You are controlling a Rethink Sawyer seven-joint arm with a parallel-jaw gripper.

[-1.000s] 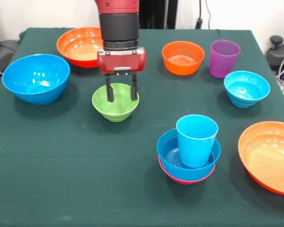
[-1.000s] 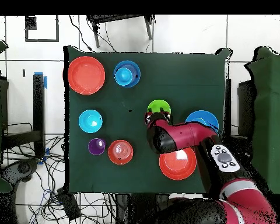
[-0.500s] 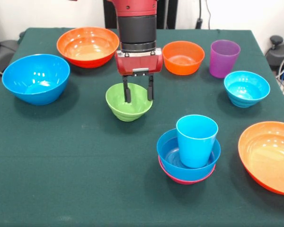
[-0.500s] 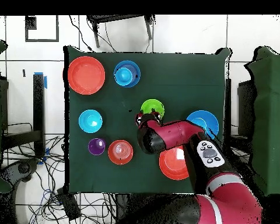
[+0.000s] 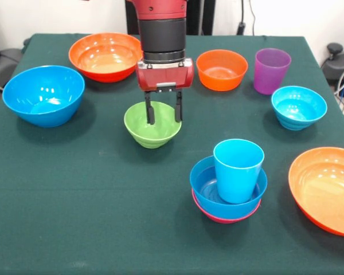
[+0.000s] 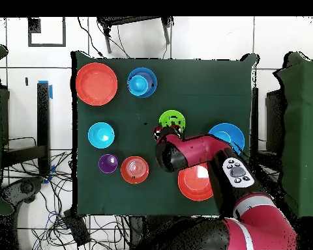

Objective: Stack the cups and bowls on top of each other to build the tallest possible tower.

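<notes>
- The red arm (image 6: 205, 153) reached over the green bench (image 6: 205, 84).
- Its head partly covered the green bowl (image 6: 173, 120).
- A purple cup (image 6: 107, 163) stood beside a small orange bowl (image 6: 134, 169).

1. Both views are bright and evenly lit, seemingly from above.
2. White glare spots sit inside the large blue bowl (image 5: 43, 94) and the far orange bowl (image 5: 106, 55).
3. Soft, short shadows lie on the green cloth (image 5: 92, 195) beside each bowl.
4. The front view is in focus throughout, without visible motion blur.
5. The overhead view shows objects small, with less detail.
</notes>
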